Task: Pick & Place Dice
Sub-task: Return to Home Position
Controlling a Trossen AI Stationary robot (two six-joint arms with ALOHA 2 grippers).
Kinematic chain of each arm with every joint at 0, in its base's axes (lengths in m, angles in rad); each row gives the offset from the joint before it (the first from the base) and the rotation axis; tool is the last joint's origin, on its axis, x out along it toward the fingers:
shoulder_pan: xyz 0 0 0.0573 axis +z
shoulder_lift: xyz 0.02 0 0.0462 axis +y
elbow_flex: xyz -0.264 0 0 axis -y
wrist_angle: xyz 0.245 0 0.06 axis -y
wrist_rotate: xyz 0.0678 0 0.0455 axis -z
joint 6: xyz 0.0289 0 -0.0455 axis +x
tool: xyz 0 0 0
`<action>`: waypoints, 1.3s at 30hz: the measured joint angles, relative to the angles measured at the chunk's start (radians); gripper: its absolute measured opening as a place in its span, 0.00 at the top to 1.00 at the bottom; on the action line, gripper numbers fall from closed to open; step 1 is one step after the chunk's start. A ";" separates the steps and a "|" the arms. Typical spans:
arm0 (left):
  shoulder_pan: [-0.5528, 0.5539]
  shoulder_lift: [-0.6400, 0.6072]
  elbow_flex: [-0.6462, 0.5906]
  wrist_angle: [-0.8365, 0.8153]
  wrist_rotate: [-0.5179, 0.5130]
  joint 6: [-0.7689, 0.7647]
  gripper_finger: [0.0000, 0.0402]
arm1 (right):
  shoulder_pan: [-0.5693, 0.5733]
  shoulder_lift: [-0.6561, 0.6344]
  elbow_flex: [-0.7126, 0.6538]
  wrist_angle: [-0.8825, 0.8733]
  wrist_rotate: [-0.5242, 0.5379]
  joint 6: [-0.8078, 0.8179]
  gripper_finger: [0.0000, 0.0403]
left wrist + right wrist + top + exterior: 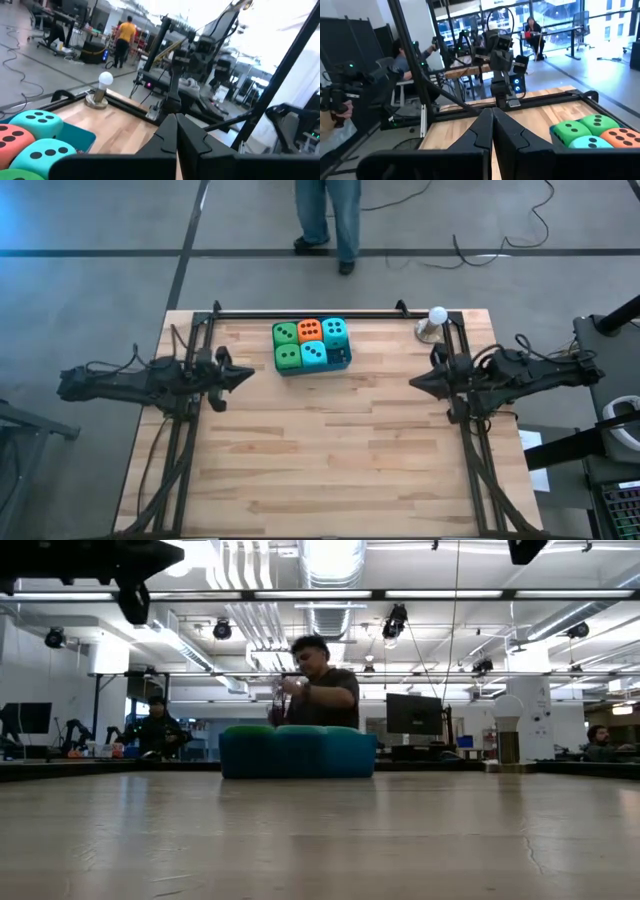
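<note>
Five dice sit packed together in the blue tray (pixel 343 360) near the table's far edge: two green (pixel 286 334), one orange-red (pixel 309 330), two teal (pixel 334 332). The low view shows the tray (pixel 297 753) as a teal-blue block. My left gripper (pixel 250 375) hangs shut above the table, left of the tray; its fingers meet in the left wrist view (pixel 176 131). My right gripper (pixel 413 381) hangs shut right of the tray, fingers together in the right wrist view (pixel 493 125). Neither touches anything.
A small white ball on a metal stand (pixel 436 321) stands at the far right corner. Black frame rails (pixel 310 313) run along the far edge and down both sides. Bare wood (pixel 330 450) stretches from the tray toward the near edge. A person (pixel 330 215) stands beyond the far edge.
</note>
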 joint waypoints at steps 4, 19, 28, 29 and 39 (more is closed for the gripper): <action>0.001 -0.108 -0.052 0.003 0.000 0.004 1.00 | 0.000 -0.075 -0.029 0.002 0.008 -0.002 0.98; 0.001 -0.428 -0.185 0.005 -0.011 0.049 1.00 | 0.000 -0.376 -0.133 0.000 0.024 -0.030 0.98; 0.001 -0.429 -0.188 -0.014 -0.019 0.061 1.00 | -0.001 -0.531 -0.204 0.011 0.069 -0.050 0.98; 0.001 -0.429 -0.188 -0.016 -0.019 0.061 1.00 | -0.001 -0.529 -0.204 0.003 0.069 -0.053 0.98; 0.001 -0.427 -0.252 0.003 -0.025 0.054 1.00 | 0.000 -0.528 -0.289 0.062 0.088 -0.049 0.98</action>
